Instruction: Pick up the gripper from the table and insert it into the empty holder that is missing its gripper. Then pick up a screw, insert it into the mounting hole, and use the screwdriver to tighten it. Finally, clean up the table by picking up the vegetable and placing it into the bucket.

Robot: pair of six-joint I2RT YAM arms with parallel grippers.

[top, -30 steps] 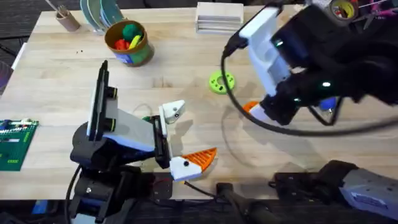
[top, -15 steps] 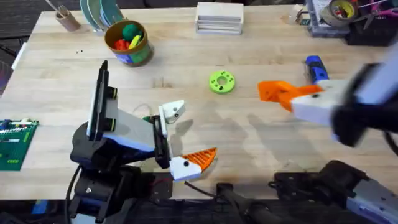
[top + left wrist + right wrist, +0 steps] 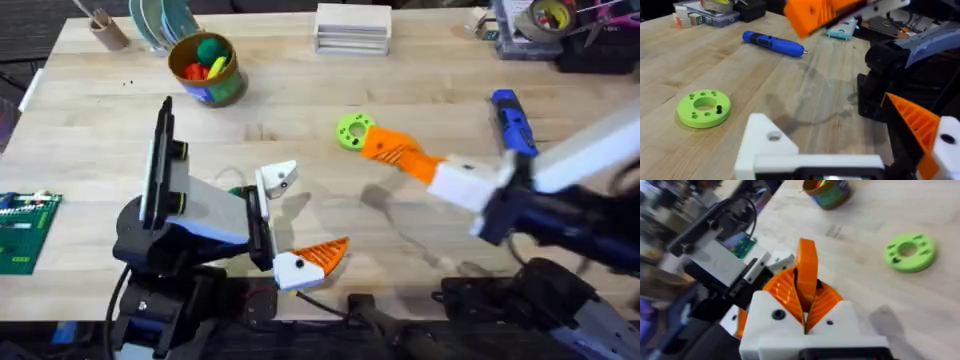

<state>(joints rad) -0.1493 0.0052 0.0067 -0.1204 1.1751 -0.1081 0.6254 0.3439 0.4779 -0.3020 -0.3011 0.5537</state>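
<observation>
Pale wooden table bears bucket, green disc, screwdriver.

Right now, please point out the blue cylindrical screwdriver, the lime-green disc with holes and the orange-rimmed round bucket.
blue cylindrical screwdriver (image 3: pixel 513 121), overhead view, mid-body.
lime-green disc with holes (image 3: pixel 353 131), overhead view, flat ring face.
orange-rimmed round bucket (image 3: pixel 222 88), overhead view, side label.

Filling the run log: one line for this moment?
right gripper: shut on gripper piece | left gripper: open | holder: empty | screwdriver: on table

Wooden table bears screwdriver, bucket, green disc.
</observation>
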